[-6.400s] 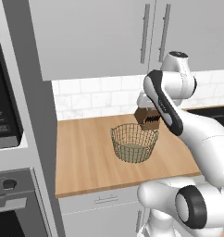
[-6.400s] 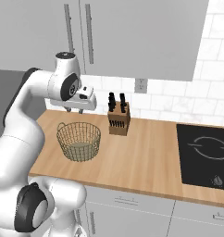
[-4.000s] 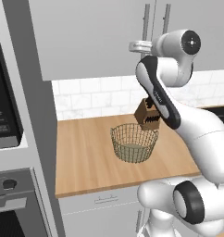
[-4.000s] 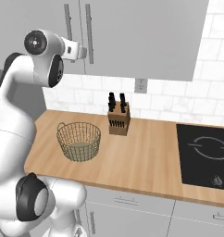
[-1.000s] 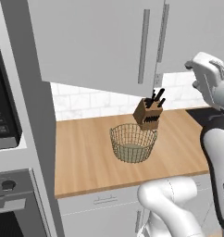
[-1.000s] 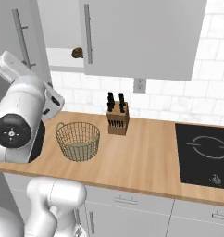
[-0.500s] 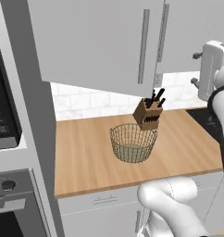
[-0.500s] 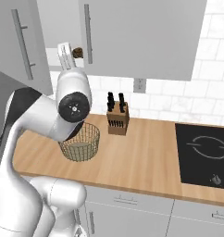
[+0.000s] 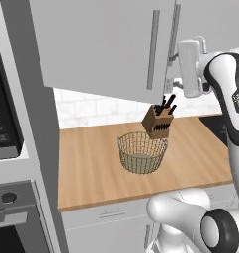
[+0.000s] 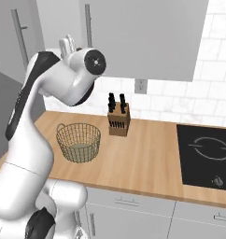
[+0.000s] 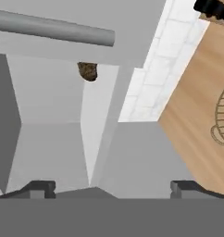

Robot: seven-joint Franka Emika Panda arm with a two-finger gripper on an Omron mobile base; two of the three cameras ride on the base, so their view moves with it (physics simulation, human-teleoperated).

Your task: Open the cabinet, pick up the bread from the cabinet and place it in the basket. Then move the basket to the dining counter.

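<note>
1. Looking from the left base camera, you see the cabinet (image 9: 106,49) with its left door swung out toward you, the long silver handle on its face. The gripper (image 9: 190,66) is raised beside the door's free edge, at handle height. Below, the basket (image 9: 141,152) sits on the wooden worktop (image 9: 92,163), with the knife block (image 9: 158,121) just behind it.

2. Turning to the right base camera, you find the arm's elbow up in front of the cabinet (image 10: 143,32). The basket (image 10: 79,142) stands left of the knife block (image 10: 118,119), and the black hob (image 10: 206,156) lies well to the right.

3. Checking the hand camera, you see the fingertips (image 11: 37,189) spread wide with nothing between them. The bread (image 11: 88,71) rests inside the open cabinet (image 11: 49,106), well ahead of the jaws. The basket (image 11: 222,120) shows at the right edge.
</note>
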